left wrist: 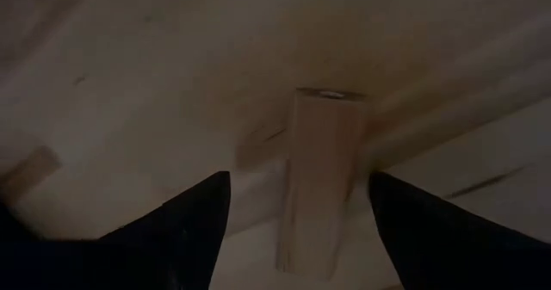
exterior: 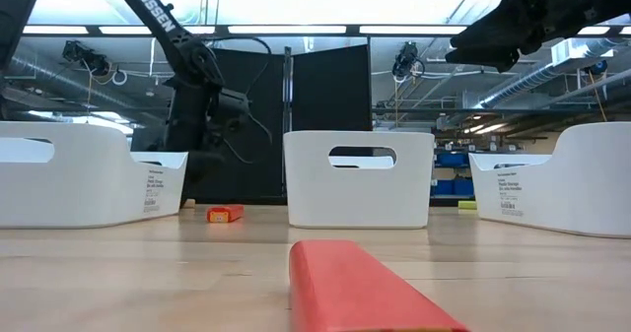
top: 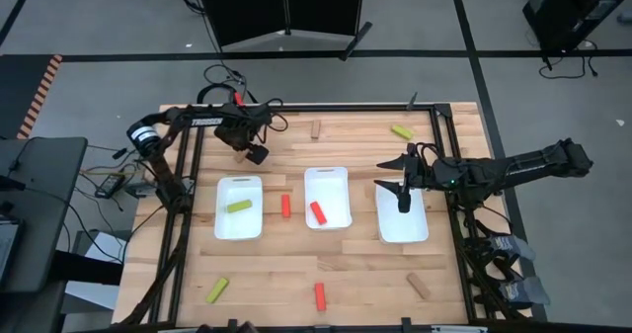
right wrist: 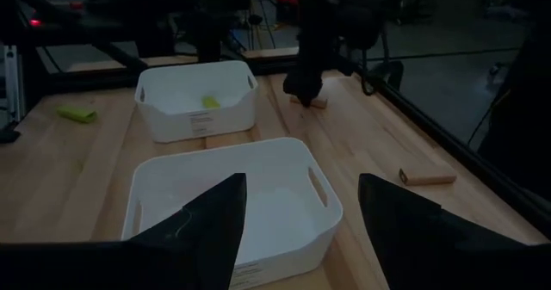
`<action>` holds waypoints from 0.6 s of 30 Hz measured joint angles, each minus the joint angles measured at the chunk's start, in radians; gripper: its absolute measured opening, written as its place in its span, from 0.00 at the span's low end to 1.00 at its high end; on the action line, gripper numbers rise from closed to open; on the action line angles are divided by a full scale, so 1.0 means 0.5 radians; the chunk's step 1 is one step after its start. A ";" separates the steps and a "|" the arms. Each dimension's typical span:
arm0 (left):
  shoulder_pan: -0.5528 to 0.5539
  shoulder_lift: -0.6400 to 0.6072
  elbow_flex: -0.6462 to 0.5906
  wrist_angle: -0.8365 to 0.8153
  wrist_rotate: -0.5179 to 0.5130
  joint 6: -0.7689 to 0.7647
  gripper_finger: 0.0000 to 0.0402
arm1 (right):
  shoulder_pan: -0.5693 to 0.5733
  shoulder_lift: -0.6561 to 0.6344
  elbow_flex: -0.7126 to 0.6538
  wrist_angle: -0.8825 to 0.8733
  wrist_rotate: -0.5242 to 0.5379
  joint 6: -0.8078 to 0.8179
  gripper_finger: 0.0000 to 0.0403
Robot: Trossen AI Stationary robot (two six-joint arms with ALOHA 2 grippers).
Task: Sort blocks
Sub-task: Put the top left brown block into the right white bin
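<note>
1. Wooden slats run under everything: a butcher-block table [top: 296,264] with 3 white trays in a row.
2. At the left gripper [top: 255,154], toward 11 o'clock on the table, a plain brown wood block [left wrist: 317,174] lies flat between its open fingers [left wrist: 194,225], not yet pinched.
3. It looks light, stiff and smooth-faced; I judge a squeeze across the narrow width, mid-length, holds best.
4. Other blocks: a yellow-green one in the left tray [top: 238,207], a red one in the middle tray [top: 327,197], the rest scattered on bare table.
5. Right gripper [top: 403,192] hovers over the empty right tray [top: 403,226] at 3 o'clock, fingers apart, holding nothing.
</note>
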 joint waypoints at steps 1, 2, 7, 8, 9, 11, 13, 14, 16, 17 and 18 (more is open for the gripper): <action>0.017 0.014 0.002 0.009 0.040 0.031 0.69 | 0.000 0.000 0.000 0.000 0.000 0.000 0.58; 0.033 0.029 0.005 0.016 0.084 0.058 0.67 | 0.000 0.000 0.000 0.000 0.000 0.003 0.58; 0.076 0.076 0.006 0.052 0.196 0.133 0.54 | 0.000 0.000 0.000 0.000 0.000 0.014 0.58; 0.076 0.076 0.005 0.059 0.202 0.153 0.49 | 0.000 0.000 0.000 0.000 -0.001 0.014 0.58; 0.076 0.076 0.005 0.066 0.204 0.178 0.45 | 0.000 0.000 0.000 -0.001 -0.001 0.014 0.58; 0.073 0.078 0.005 0.074 0.204 0.221 0.34 | 0.000 -0.003 0.000 0.007 -0.001 0.003 0.58; 0.074 0.076 0.005 0.074 0.202 0.225 0.25 | -0.001 -0.003 0.000 0.026 -0.001 -0.003 0.58; 0.074 0.073 0.008 0.075 0.201 0.225 0.25 | 0.000 -0.003 0.000 0.034 -0.001 -0.004 0.58; 0.074 0.075 0.030 0.063 0.195 0.226 0.26 | 0.000 -0.003 0.000 0.046 -0.001 -0.010 0.57; 0.071 0.074 0.053 0.049 0.193 0.225 0.26 | -0.001 -0.004 0.001 0.046 -0.001 -0.016 0.57; 0.065 0.067 0.071 0.046 0.190 0.225 0.26 | 0.000 -0.006 0.001 0.045 -0.001 -0.019 0.57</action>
